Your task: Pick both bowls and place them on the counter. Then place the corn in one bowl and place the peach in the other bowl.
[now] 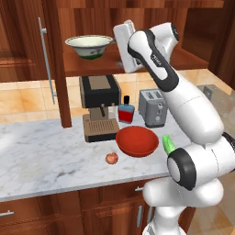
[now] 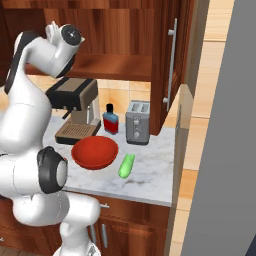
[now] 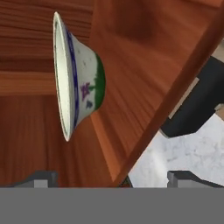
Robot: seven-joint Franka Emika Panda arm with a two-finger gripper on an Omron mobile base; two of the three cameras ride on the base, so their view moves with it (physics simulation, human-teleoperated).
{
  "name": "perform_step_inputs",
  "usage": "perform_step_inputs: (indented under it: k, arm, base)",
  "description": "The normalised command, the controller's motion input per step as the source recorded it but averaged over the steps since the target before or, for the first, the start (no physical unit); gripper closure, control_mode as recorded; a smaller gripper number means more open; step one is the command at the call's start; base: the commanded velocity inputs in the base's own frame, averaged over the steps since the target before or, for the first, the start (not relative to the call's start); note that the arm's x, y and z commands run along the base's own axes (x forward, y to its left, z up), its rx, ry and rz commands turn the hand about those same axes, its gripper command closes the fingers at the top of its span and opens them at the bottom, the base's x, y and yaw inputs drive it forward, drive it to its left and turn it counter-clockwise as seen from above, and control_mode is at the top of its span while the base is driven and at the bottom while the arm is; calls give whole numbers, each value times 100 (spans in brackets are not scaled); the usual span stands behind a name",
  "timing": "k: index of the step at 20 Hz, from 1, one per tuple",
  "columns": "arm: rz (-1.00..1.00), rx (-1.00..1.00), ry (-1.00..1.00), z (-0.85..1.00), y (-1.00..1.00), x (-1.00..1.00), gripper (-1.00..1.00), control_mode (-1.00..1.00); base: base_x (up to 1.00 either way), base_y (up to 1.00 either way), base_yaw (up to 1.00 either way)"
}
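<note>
Claw (image 3: 111,177) spread wide and empty, facing cream-white bowl (image 1: 89,46) on cabinet shelf (image 1: 92,64); red bowl (image 1: 136,140) already on tabletop (image 1: 41,156), so next: close in on the rim, grip, bring down.

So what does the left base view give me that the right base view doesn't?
Left base view alone: the cream-white bowl up on the wooden shelf, the end effector beside it, and the peach on the counter. Right base view alone: the corn in full. Both share the red bowl, coffee machine, blue bottle and toaster.
</note>
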Motion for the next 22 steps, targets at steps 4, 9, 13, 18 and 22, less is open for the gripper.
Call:
perform_step_inputs:
  k: [4,9,13,18,22]
  arm:
    - [0,0,5,0,20,52,-100,-100]
    - [0,0,3,0,20,54,-100,-100]
    - [0,0,3,0,20,45,-100,-100]
    - [0,0,5,-1,16,49,-100,-100]
    - [0,0,9,-5,10,43,-100,-100]
  base:
    - [0,0,0]
    - [0,0,0]
    - [0,0,0]
    - [0,0,0]
    - [0,0,0]
